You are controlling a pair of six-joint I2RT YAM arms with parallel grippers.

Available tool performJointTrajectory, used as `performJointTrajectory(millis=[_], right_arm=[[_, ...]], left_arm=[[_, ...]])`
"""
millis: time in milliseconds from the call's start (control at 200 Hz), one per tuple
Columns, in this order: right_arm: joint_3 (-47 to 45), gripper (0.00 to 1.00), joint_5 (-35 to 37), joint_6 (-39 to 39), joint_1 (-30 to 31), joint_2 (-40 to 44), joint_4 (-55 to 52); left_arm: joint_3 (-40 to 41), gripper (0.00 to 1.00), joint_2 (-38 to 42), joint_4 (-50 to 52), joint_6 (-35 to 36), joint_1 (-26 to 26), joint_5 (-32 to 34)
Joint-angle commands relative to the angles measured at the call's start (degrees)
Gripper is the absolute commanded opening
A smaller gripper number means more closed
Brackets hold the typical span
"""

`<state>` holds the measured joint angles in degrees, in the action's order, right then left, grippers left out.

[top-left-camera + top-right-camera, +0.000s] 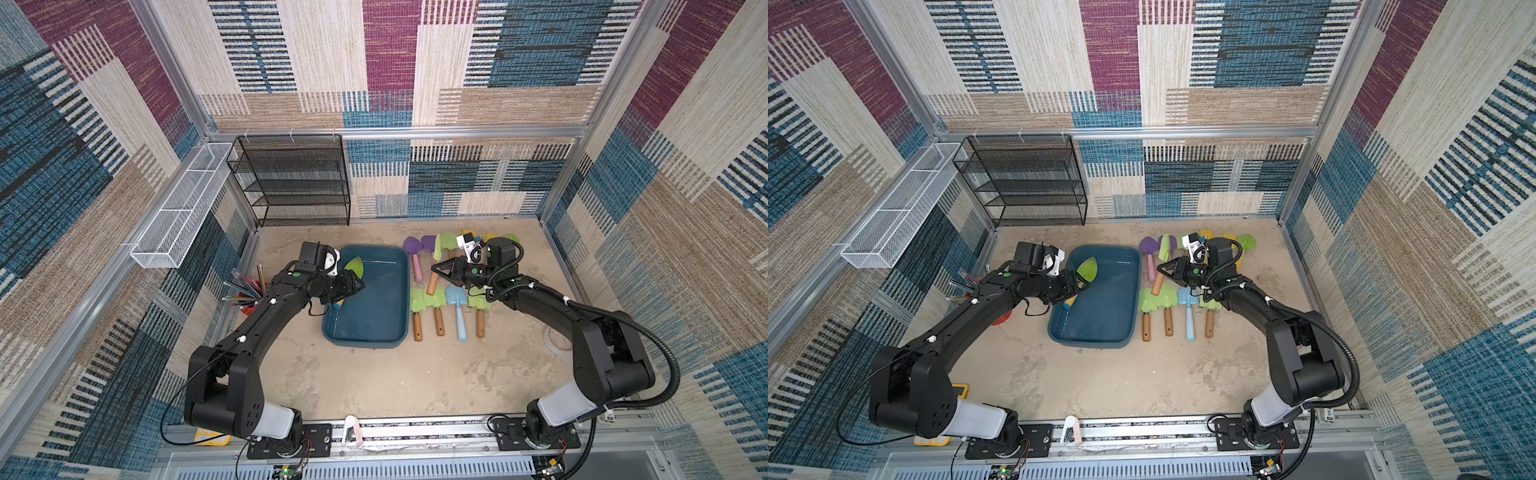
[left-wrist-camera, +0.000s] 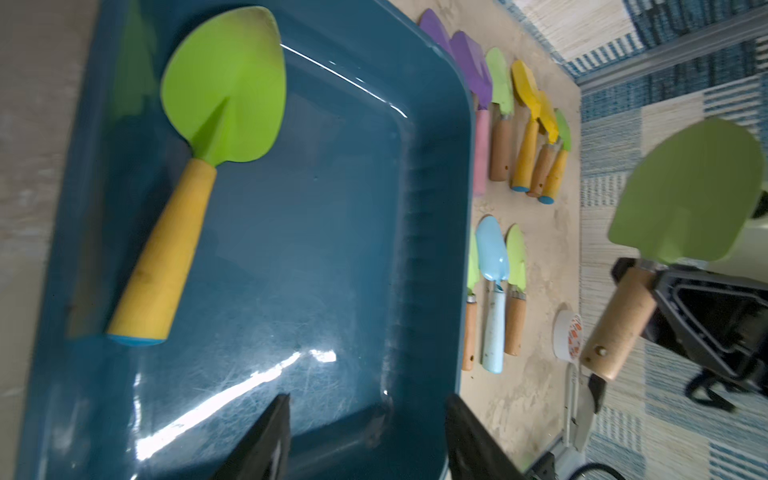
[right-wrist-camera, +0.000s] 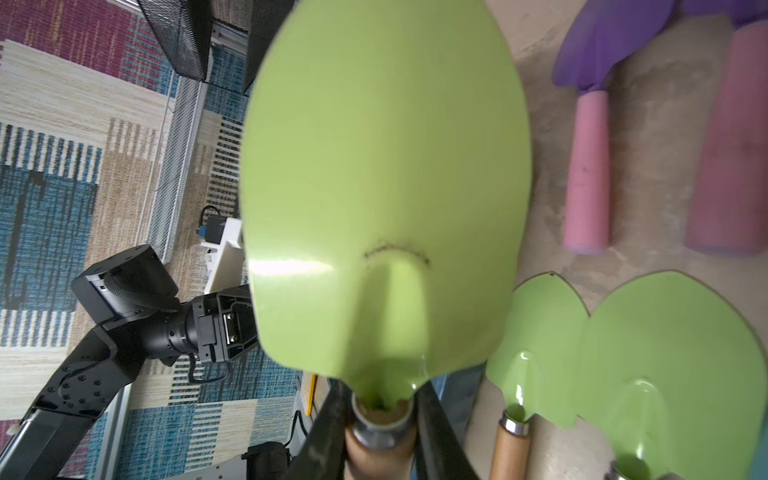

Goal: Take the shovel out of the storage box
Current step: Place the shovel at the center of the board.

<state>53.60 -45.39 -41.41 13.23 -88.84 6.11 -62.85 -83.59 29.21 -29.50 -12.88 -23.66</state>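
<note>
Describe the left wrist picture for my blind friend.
A yellow-handled green shovel lies inside the blue storage box, the open left gripper close by. Beyond, more shovels lie on the table; the right gripper holds a wooden-handled green shovel.

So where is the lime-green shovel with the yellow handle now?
In a top view the lime-green shovel lies inside the dark teal plastic storage box, along its wall on the robot's left, close to the open left gripper.
</note>
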Motion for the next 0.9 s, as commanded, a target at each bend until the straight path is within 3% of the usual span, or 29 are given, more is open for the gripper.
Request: performJointTrajectory(millis=[0, 290, 891], right_arm=[[-0.7, 0.21, 3.7, 6.0, -1.4, 2.1, -6.7], [-3.8, 0.22, 16.5, 12.2, -2.6, 8.3, -16.7], [-3.6, 0.22, 43.7, 18.3, -2.7, 13.4, -31.8]], left_arm=[[-1.1, 0.62, -0.5, 2.2, 1.8, 0.1, 6.3], [-3.6, 0.62, -3.6, 3.3, 2.8, -0.8, 11.5], [-9.2, 0.62, -9.7, 4.7, 5.5, -3.5, 20.6]])
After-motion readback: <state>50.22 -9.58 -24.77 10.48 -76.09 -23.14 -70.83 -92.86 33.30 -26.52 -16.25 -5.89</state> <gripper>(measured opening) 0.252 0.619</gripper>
